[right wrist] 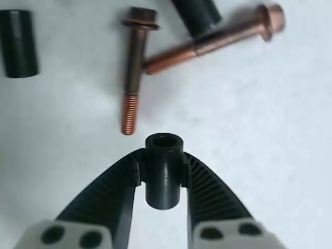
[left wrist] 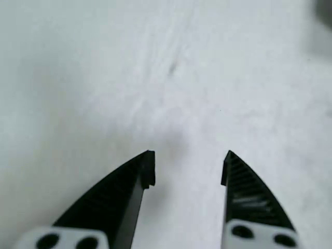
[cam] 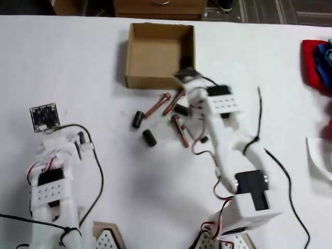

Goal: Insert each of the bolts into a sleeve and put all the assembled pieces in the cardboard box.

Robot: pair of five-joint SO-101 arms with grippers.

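Four bolts (cam: 157,105): loose on the table (cam: 150,197) near the cardboard box (cam: 128,57), none sleeved.
Right gripper (right wrist: 162,163): clenched around a black sleeve (right wrist: 164,179).
Left gripper (left wrist: 187,168): jaws apart, holding nothing.
Risk: the sleeve may twist in the pinch or knock the nearest bolt (right wrist: 134,67) away.

A small robotics lab or hobby workroom, judging by the white surface (cam: 104,67) carrying two plastic arms (cam: 228,135) with bare wiring and a small electronics board (cam: 44,117), wooden cabinet (cam: 158,8) and carpet (cam: 270,10) behind
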